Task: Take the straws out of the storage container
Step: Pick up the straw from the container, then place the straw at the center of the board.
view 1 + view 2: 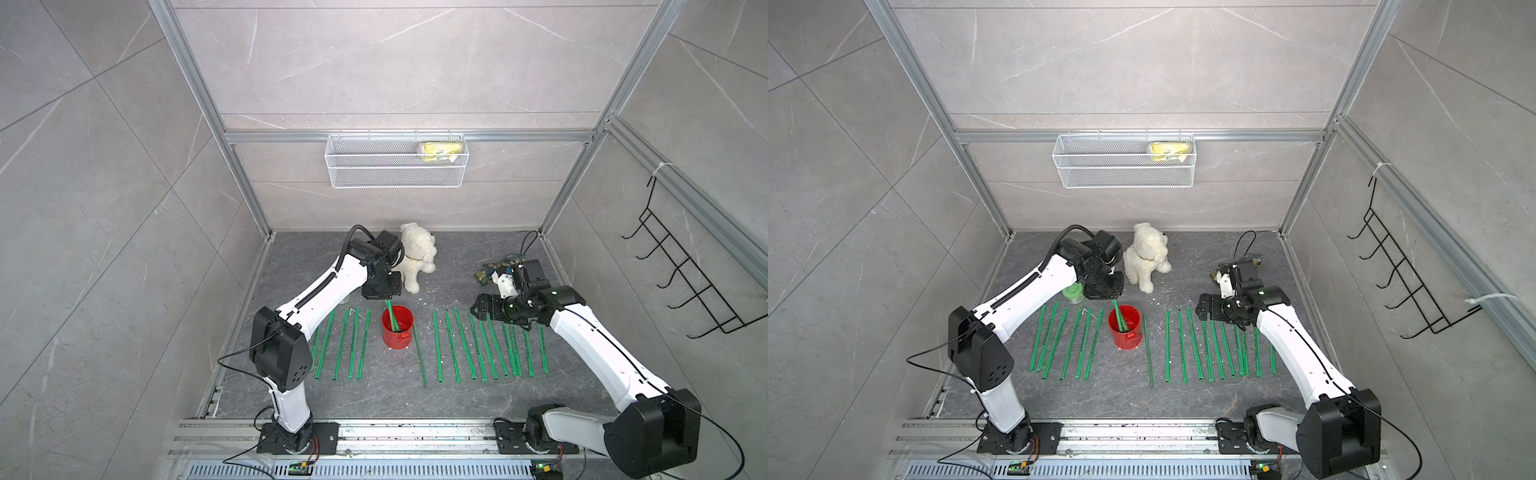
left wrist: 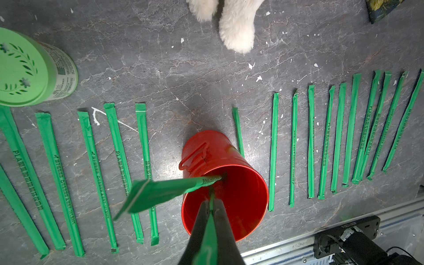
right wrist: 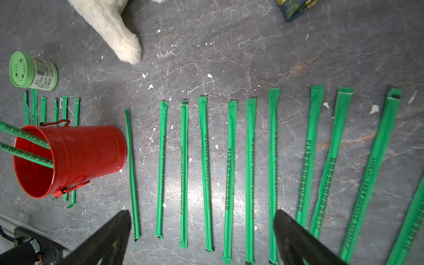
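The storage container, a red can [image 1: 397, 332] [image 1: 1124, 330], stands upright mid-table, and two straws lean in it [image 3: 25, 135] [image 3: 25, 156]. My left gripper [image 1: 384, 300] [image 2: 211, 202] hangs just above the can's far rim. It is shut on the top of one of these straws [image 2: 208, 238]. The other straw [image 2: 169, 190] leans free against the rim. Several more straws lie flat in a row left of the can [image 1: 340, 345] and in a longer row on its right [image 1: 465, 349]. My right gripper [image 1: 478, 309] [image 3: 202, 214] hovers open over the right row, holding nothing.
A white plush dog [image 1: 417, 257] sits behind the can. A green-lidded jar [image 1: 1073, 291] stands under my left wrist. A patterned pouch [image 1: 496, 266] lies at the back right. A white wire basket [image 1: 397, 178] hangs on the back wall and a black hook rack [image 1: 685, 270] on the right wall.
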You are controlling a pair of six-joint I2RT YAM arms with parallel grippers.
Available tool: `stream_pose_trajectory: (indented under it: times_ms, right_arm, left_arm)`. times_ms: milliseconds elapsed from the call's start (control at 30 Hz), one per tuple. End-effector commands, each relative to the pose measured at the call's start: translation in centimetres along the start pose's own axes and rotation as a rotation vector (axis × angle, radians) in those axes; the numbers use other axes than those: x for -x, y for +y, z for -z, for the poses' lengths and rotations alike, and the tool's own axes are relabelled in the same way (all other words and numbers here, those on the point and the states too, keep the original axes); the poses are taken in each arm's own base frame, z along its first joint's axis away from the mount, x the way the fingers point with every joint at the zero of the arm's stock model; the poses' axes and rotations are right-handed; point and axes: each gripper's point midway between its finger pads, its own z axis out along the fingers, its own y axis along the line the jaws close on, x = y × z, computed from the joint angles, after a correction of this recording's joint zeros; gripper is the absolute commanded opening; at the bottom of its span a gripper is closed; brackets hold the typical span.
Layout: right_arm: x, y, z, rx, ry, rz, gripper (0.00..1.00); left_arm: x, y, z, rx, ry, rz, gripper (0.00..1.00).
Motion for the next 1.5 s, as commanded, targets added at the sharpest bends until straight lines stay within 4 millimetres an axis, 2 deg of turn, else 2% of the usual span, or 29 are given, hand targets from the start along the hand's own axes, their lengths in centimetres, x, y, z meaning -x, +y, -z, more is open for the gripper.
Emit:
stream_pose_trajectory:
  times_ms: [0, 333, 433, 500, 600, 700, 800, 967, 1133, 1300, 1467]
  right_arm:
    - [-0.1, 0.4, 0.4, 0.015, -0.003, 0.012, 1.00]
    - [0.2, 0.6, 0.5, 0.016, -0.009, 0.016, 1.00]
    - [0.2, 0.6, 0.5, 0.017, -0.009, 0.018, 1.00]
    - [0.3, 0.6, 0.5, 0.016, -0.009, 0.020, 1.00]
    - [0.3, 0.6, 0.4, 0.016, -0.006, 0.021, 1.00]
    - [0.4, 0.6, 0.4, 0.015, -0.005, 0.022, 1.00]
    - [0.5, 0.6, 0.5, 0.014, -0.007, 0.021, 1.00]
    - [0.3, 0.5, 0.6, 0.012, -0.011, 0.022, 1.00]
    - [0.1, 0.3, 0.4, 0.002, 0.010, 0.021, 1.00]
    - [0.1, 0.3, 0.6, -0.004, 0.005, 0.016, 1.00]
    - [-0.2, 0.0, 0.4, -0.012, 0.002, 0.007, 1.00]
  left_arm:
    - [-0.1, -0.2, 3.1, 0.011, -0.028, -0.046, 0.06]
    - [2.9, -1.1, 11.4, 0.006, -0.207, -0.110, 0.06]
    - [3.3, -0.5, 13.9, 0.041, -0.263, -0.118, 0.06]
    - [3.5, 0.7, 15.6, 0.096, -0.302, -0.124, 0.06]
    - [3.7, 3.6, 18.1, 0.197, -0.343, -0.104, 0.06]
    - [3.6, 7.9, 20.1, 0.331, -0.365, -0.041, 0.06]
    - [2.9, 12.6, 20.9, 0.471, -0.325, 0.034, 0.06]
    - [1.9, 18.6, 20.0, 0.626, -0.215, 0.142, 0.06]
    - [0.4, 23.9, 16.5, 0.703, -0.042, 0.241, 0.06]
    - [-1.2, 27.6, 12.1, 0.713, 0.162, 0.292, 0.07]
    - [-1.7, 28.7, 6.6, 0.627, 0.307, 0.298, 0.07]
